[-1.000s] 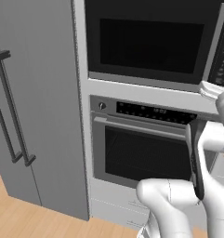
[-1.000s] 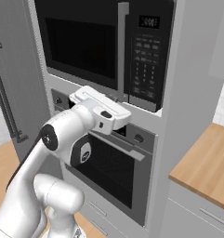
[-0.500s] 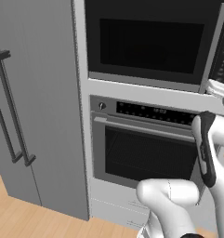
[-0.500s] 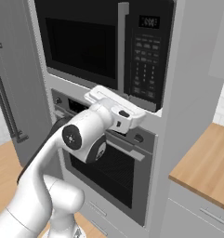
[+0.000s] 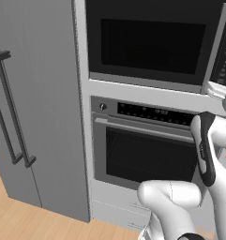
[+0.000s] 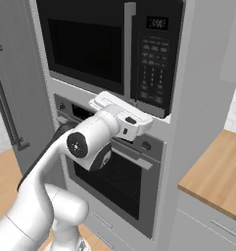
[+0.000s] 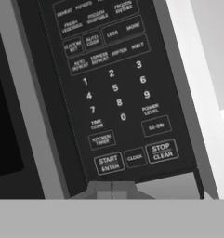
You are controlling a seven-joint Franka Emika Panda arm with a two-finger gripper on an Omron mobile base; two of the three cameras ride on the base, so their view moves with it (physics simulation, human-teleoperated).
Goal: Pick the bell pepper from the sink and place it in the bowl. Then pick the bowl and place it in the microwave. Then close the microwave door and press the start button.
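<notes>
The gripper (image 7: 111, 189), jaws pinched shut to make one blunt poking tip, sits at bottom centre, just under the START button (image 7: 108, 163) on the microwave (image 6: 114, 44) (door (image 6: 82, 46) closed)

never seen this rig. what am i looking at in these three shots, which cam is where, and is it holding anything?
It is a rendered kitchen with a white jointed robot arm on a driving base. Two pictures come from cameras on the base, behind the arm to its left and right. The third looks along the gripper from a camera on the hand.

Ahead is a built-in black and steel microwave with its dark-windowed door closed, above a wider steel oven with a bar handle. A grey tall fridge stands left, a wooden counter right.

The hand view shows the dark button panel; the gripper's shut tips sit just below the START/ENTER button. It holds nothing.
</notes>
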